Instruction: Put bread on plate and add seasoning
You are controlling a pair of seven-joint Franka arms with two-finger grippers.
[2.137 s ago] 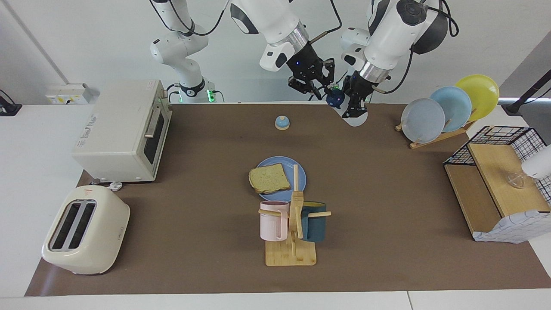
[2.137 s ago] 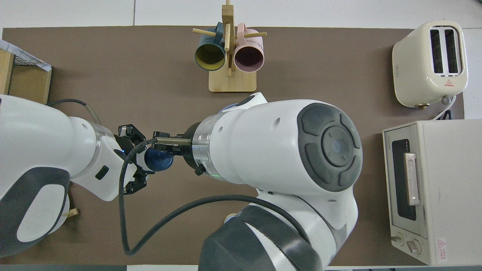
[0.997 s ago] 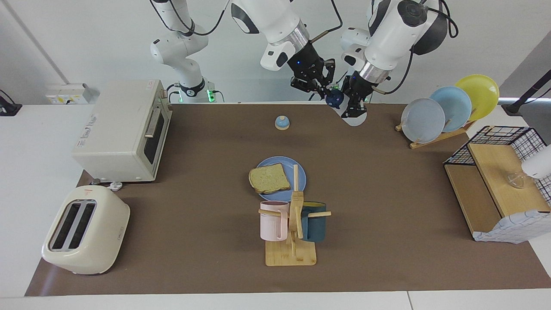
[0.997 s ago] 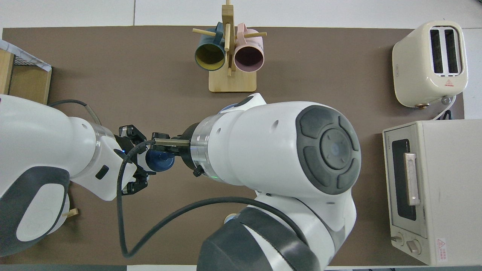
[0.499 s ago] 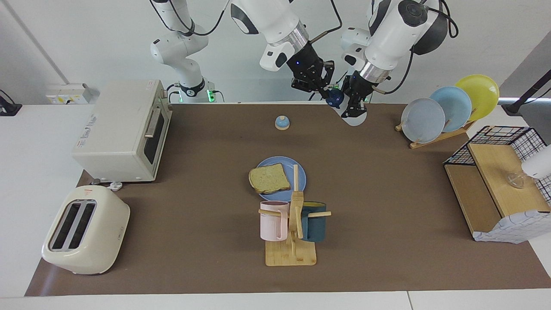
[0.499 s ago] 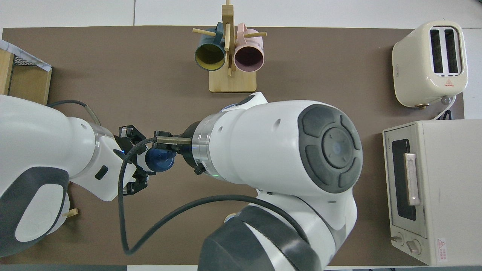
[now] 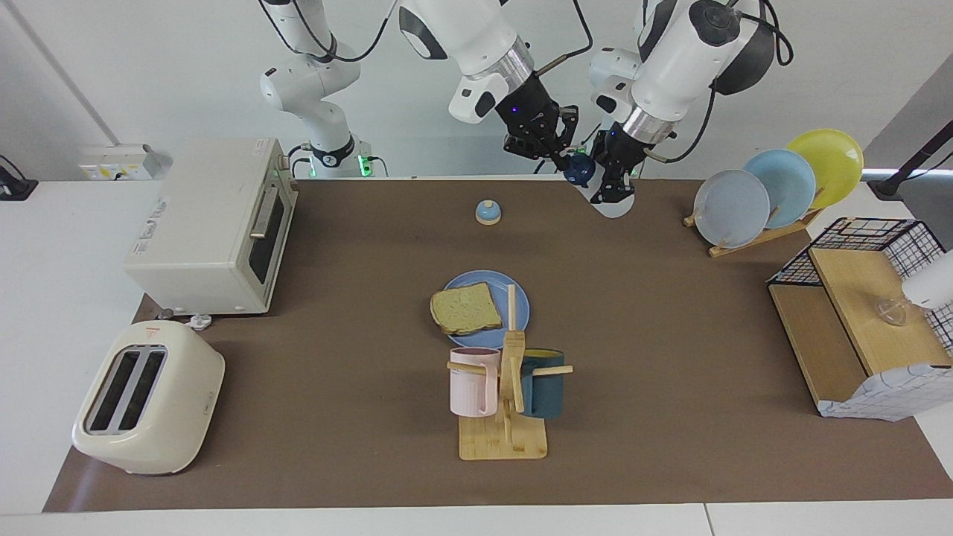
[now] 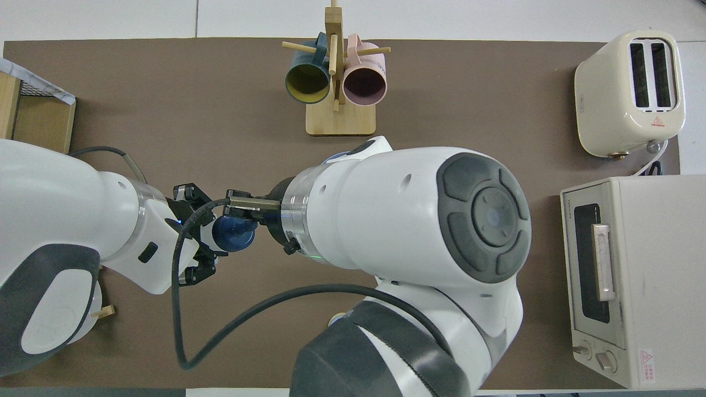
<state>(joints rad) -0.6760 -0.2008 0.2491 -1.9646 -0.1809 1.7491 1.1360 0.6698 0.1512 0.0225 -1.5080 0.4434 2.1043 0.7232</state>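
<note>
The bread [image 7: 465,307] lies flat on the blue plate [image 7: 480,278] in the middle of the table, just nearer to the robots than the mug rack. The seasoning [image 7: 612,206] is up in the air over the robots' edge of the mat, tilted, and my left gripper [image 7: 615,186] is shut on its white body. Its navy cap [image 7: 579,170] points toward my right gripper [image 7: 569,159], which is shut beside the cap. In the overhead view the cap [image 8: 234,233] shows between the left gripper [image 8: 201,234] and the right gripper [image 8: 238,215]. There the right arm hides the plate and bread.
A small blue-topped bell [image 7: 488,212] sits near the robots. The mug rack [image 7: 506,402] holds a pink and a teal mug. A toaster oven [image 7: 212,227] and toaster [image 7: 145,398] stand at the right arm's end, a rack of plates [image 7: 774,186] and a wire shelf [image 7: 864,313] at the left arm's end.
My right gripper has closed its fingers beside the seasoning's cap. Both arms and the bottle have hardly shifted; bread and plate have not moved.
</note>
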